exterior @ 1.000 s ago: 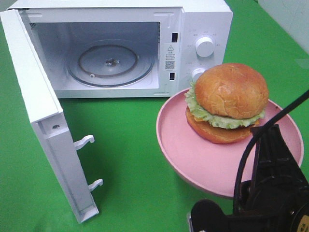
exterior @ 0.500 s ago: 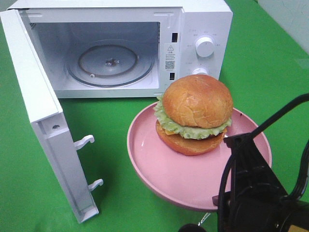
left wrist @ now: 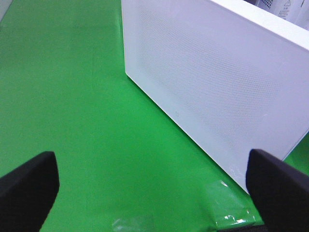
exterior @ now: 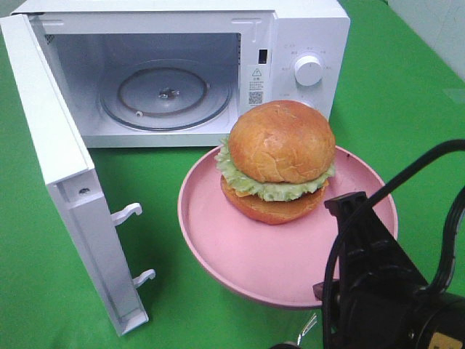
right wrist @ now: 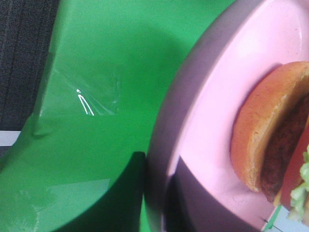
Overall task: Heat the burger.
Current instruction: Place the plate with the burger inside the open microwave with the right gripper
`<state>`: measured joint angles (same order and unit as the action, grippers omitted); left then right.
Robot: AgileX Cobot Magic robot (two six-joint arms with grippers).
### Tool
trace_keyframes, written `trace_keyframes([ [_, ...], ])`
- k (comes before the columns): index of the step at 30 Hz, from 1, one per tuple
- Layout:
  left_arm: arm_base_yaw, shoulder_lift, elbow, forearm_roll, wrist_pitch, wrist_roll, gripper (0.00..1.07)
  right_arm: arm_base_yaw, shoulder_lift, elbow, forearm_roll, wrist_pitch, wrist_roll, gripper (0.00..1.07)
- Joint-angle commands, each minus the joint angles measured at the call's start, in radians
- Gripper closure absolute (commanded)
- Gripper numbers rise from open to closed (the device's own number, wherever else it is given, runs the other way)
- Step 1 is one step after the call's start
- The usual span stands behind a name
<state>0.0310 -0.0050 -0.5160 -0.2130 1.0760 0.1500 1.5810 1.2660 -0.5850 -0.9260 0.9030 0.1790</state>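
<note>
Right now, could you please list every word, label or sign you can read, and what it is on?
No text is legible.
On microwave sticker: warning triangle and QR code; print too small.
Marks around the knob: too small.
On burger, plate: none.

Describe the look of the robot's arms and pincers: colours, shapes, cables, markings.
The right arm is matte black and blocky, with angular plates near its front end. Thick black cables loop over it, and a small yellow label shows on its body. The left pincer has two black fingertips with rounded corners and flat faces. The left arm itself is out of view.
</note>
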Motion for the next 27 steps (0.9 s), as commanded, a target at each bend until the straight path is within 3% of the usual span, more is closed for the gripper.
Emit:
trace_keyframes([
  [1,-0.005,-0.022,0.000,0.000,-0.001,0.003,0.09,-0.065,-0.008,-0.001,-0.087,-0.010,-0.015,1.07],
  [8,-0.005,-0.022,0.000,0.000,-0.001,0.003,0.09,-0.244,-0.008,-0.001,-0.089,-0.171,-0.115,1.07],
  [27,-0.005,-0.022,0.000,0.000,-0.001,0.003,0.09,-0.551,-0.008,-0.001,-0.140,-0.487,-0.391,1.07],
])
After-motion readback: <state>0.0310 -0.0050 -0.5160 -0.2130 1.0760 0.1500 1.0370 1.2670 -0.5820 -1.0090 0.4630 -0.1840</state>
